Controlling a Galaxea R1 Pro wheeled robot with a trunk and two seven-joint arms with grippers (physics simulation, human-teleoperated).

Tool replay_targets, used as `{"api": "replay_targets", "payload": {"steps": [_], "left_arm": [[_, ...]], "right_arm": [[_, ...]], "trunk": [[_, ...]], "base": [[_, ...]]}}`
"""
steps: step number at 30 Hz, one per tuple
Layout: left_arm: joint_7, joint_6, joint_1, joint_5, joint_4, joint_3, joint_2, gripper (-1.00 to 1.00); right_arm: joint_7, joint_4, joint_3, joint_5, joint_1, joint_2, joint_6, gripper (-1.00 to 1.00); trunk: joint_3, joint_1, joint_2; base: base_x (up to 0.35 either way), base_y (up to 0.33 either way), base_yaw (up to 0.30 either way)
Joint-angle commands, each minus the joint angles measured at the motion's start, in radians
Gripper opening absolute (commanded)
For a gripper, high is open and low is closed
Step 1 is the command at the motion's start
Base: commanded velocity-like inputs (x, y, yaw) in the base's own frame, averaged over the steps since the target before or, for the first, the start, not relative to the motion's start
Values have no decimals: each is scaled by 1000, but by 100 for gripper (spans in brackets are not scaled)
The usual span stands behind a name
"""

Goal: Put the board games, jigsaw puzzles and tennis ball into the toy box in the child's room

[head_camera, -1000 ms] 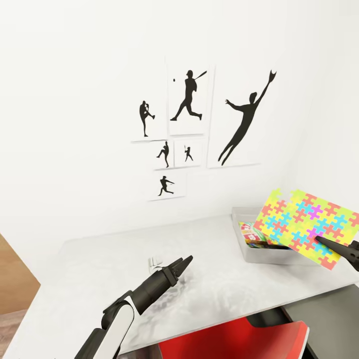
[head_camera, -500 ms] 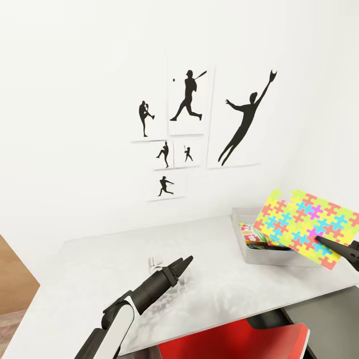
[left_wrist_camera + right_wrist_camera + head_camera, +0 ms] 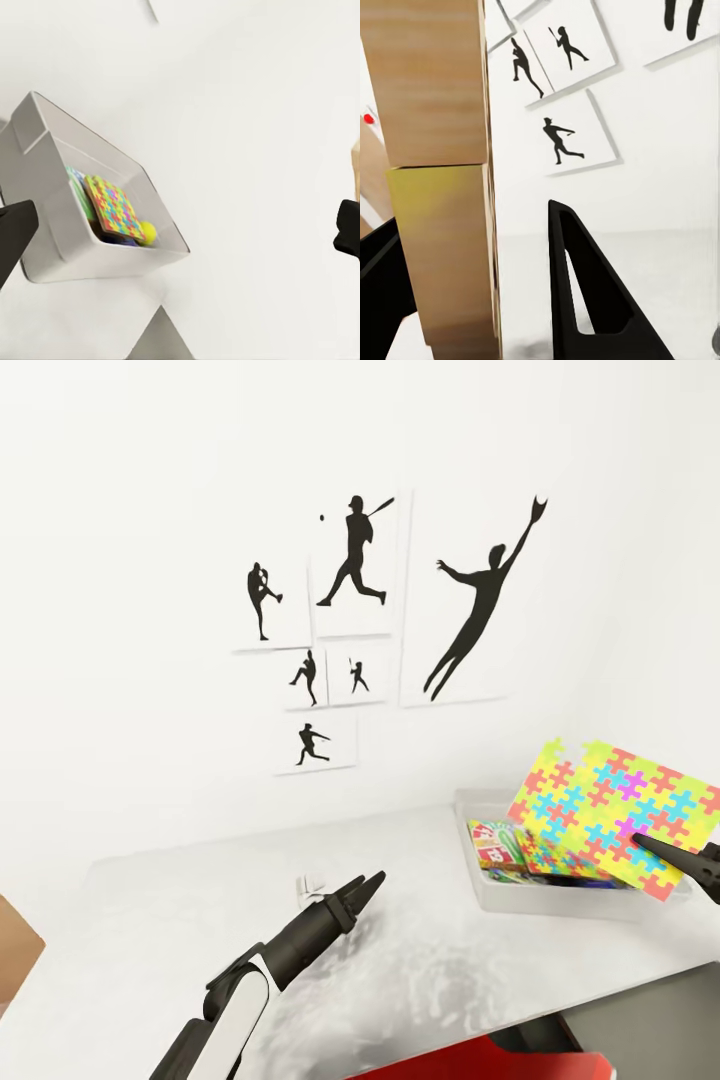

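One jigsaw puzzle (image 3: 610,810) held tilted above the toy box (image 3: 560,890) at the table's (image 3: 150,920) right end.
Its long axis slopes down toward the right gripper (image 3: 690,857), which is clamped on its right short edge. Inside the box: a second puzzle (image 3: 114,207), one tennis ball (image 3: 147,232), and game boxes, number unclear. The left gripper (image 3: 362,887), fingers parted, holds nothing. Six silhouette pictures (image 3: 350,550) hang on the wall.

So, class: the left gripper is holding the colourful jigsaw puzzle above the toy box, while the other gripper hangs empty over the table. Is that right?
Not quite: the head view shows the right gripper holding the jigsaw puzzle above the toy box; the left gripper hangs empty over the table.
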State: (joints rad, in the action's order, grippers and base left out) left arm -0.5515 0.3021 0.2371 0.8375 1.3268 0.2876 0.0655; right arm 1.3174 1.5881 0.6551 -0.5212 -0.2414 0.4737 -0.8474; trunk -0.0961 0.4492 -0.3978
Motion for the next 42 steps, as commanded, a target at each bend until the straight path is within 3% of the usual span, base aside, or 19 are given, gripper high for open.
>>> {"api": "replay_targets", "payload": {"steps": [1,19,34,38,42], "left_arm": [[-1,9,1,11,0,0,0,100],[-1,5,1,11,0,0,0,100],[-1,6,1,11,0,-1,0,100],[-3,6,1,13,0,-1,-2,100],[-3,6,1,14,0,-1,-2,100]], "right_arm": [[3,-1,0,-3,-1,1,-10,-100],[3,-5,-11,78,-2,-4,44,-100],[3,-3,-11,90,-3,-11,37,-100],[-28,-4,-7,94,-10,-11,-60,-100],[-72,-4,-6,91,-13,-11,-81,-100]], "trunk": [[-2,1,-2],[-2,1,-2],[-1,1,-2],[-1,1,-2],[0,1,-2]], "base": [[74,-67,0],[19,-17,0],[1,0,0],[0,0,0],[0,0,0]]}}
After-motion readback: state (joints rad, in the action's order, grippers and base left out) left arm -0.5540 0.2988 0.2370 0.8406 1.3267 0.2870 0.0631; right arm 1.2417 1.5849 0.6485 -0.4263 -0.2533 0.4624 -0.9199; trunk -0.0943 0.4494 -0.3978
